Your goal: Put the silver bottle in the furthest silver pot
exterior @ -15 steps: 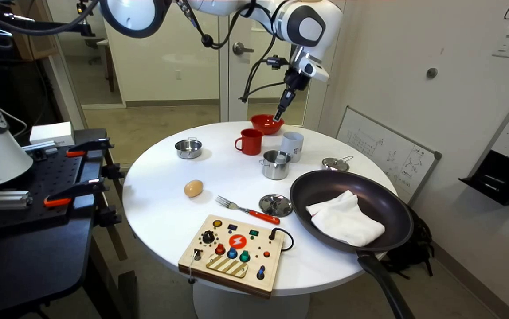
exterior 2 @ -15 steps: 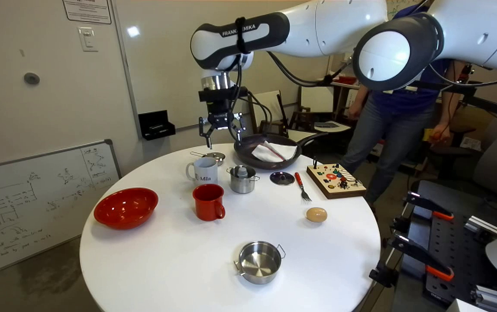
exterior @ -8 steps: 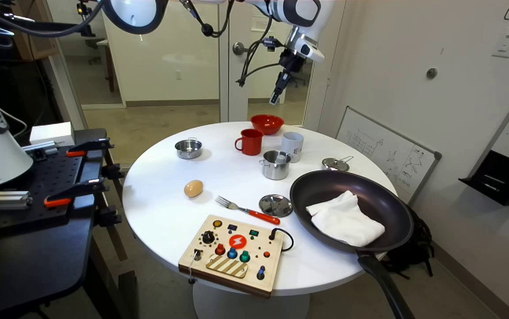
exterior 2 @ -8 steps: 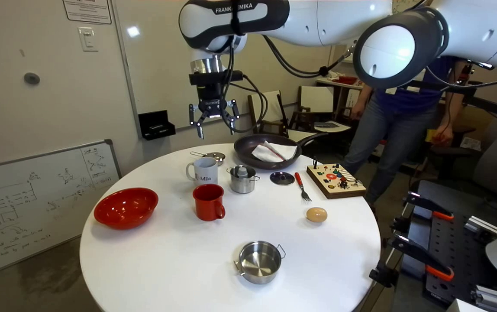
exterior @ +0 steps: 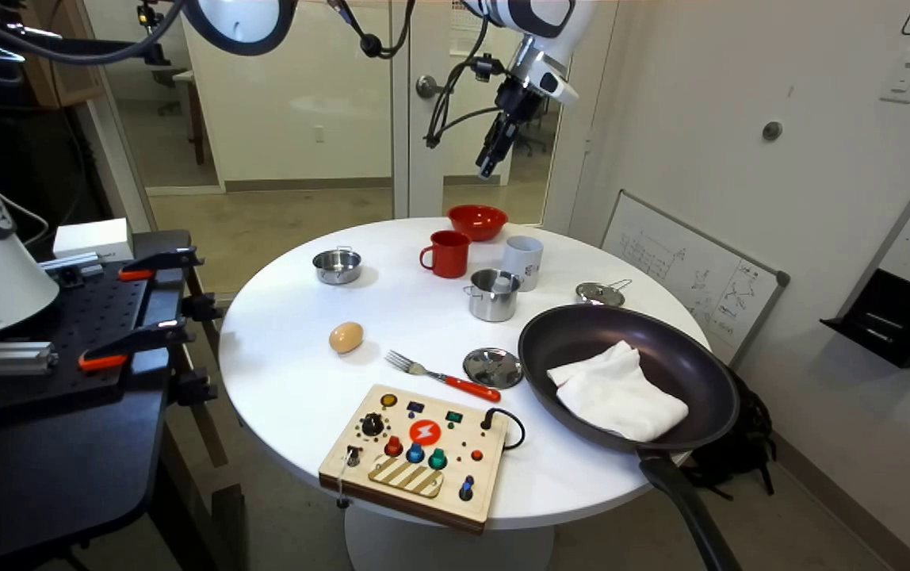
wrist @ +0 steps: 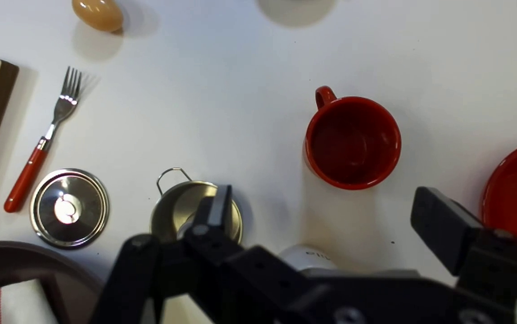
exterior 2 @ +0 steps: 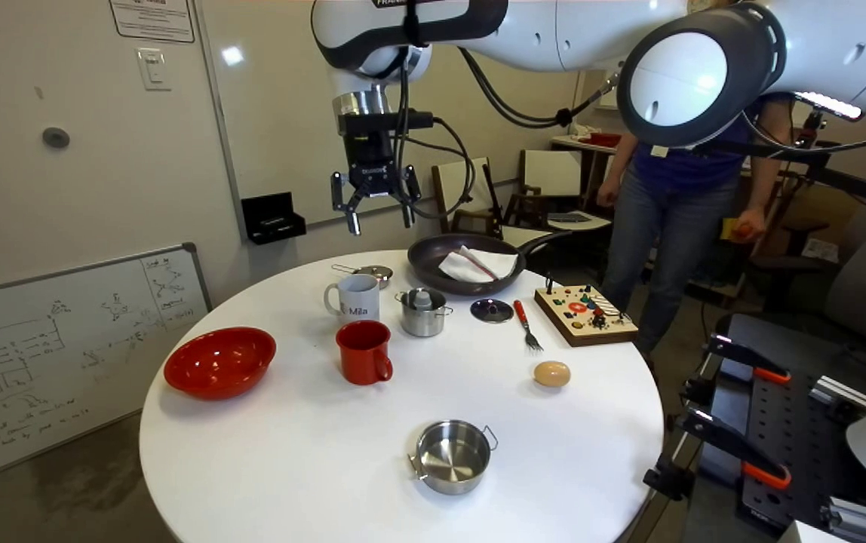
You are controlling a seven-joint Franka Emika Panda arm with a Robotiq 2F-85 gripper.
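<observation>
The silver bottle (exterior 2: 422, 299) stands upright inside the silver pot (exterior 2: 423, 324) beside the mugs; only its upper part shows above the rim. In an exterior view the bottle (exterior: 501, 283) also shows inside that pot (exterior: 491, 308). A second, shallower silver pot (exterior 2: 452, 460) stands apart and holds nothing; it also shows in an exterior view (exterior: 338, 270). My gripper (exterior 2: 382, 222) is open and empty, high above the table. In the wrist view my gripper (wrist: 321, 207) has its fingers wide apart, and one finger partly hides the pot (wrist: 165, 209) and the bottle.
A red mug (exterior 2: 363, 354) and a white mug (exterior 2: 357, 296) stand close to the pot with the bottle. A red bowl (exterior 2: 219, 362), a pan (exterior 2: 471, 288) with a cloth, lids, a fork, an egg (exterior 2: 551, 373) and a wooden button box (exterior 2: 585, 315) are on the table.
My gripper has risen away from the table and shifted slightly, staying open. The bottle and the pots have not moved. A person in the background has shifted.
</observation>
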